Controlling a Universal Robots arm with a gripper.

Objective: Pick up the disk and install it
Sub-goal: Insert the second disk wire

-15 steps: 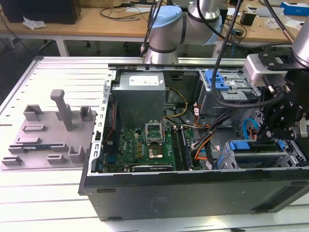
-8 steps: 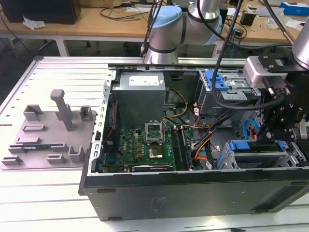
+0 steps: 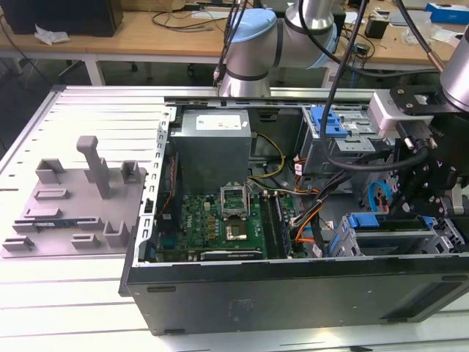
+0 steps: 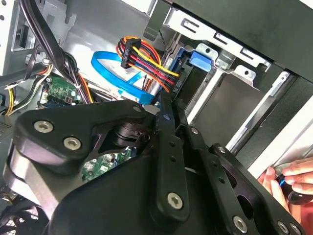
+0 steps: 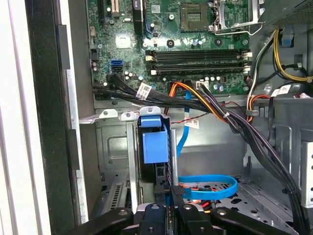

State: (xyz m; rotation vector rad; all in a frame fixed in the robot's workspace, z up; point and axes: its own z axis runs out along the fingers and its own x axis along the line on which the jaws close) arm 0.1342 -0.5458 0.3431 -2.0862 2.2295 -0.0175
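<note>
Gripper [image 5: 171, 196] fingers stand closed, their narrow black tips gripping the rear end of the disk [image 5: 155, 147], which sits on edge in a slot of the metal drive cage [image 5: 117, 161] inside the open computer case [image 3: 293, 293]. In the first wrist view the disk's bright blue bracket rises above the cage rail, with the fingertips at its lower end; whether the tips actually touch the bracket cannot be told. In the second wrist view the closed fingers [image 4: 168, 147] point toward the same blue bracket [image 4: 201, 58] seated in the cage, next to a multicoloured power cable bundle [image 4: 146, 61] and a looped blue data cable [image 4: 110, 66]. In the exterior view the gripper [image 3: 421, 191] hangs over the drive bays in the case's corner at the exterior view's right, nearest the camera. The green motherboard [image 3: 220, 220] lies on the case floor, with the grey power supply box [image 3: 212, 143] toward the far wall. A grey moulded fixture [image 3: 73, 205] rests on the tabletop at the exterior view's left. A person's fingers [image 4: 288, 178] appear at the case edge in the second wrist view.
</note>
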